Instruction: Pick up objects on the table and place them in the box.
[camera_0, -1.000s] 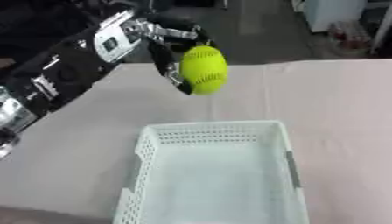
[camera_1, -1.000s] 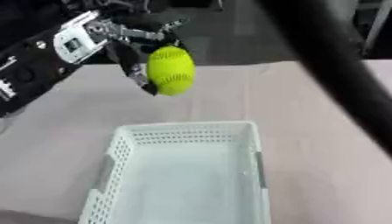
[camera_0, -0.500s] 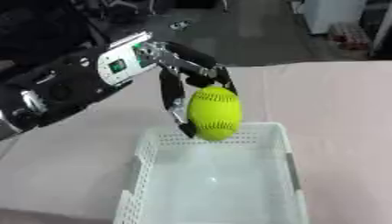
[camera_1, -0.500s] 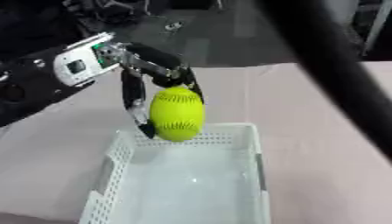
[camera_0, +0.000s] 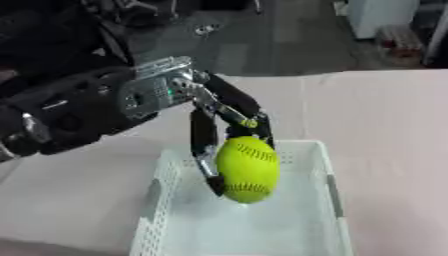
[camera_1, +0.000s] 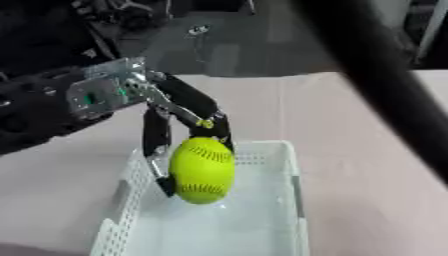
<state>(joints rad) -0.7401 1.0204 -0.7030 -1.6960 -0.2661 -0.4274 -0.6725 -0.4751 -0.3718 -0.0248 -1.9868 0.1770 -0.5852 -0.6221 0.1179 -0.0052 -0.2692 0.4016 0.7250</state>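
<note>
Ball (camera_0: 248, 170) showing bright yellow-green with thin dark stitching curving across it. Left hand (camera_0: 214, 131) showing black fingers with silver metal, a small yellow dot near the fingertips. Box (camera_0: 331, 186) reading pale white-grey, walls perforated with small holes. Table (camera_0: 385, 115) looking pinkish beige.

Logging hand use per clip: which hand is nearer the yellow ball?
Left. The left hand pinches the yellow ball over the white box; the right hand isn't visible, only a dark arm.

Soft even light; whole frame slightly blurred; dark defocused band (camera_1: 385, 90) crosses right eye view; background dim.
</note>
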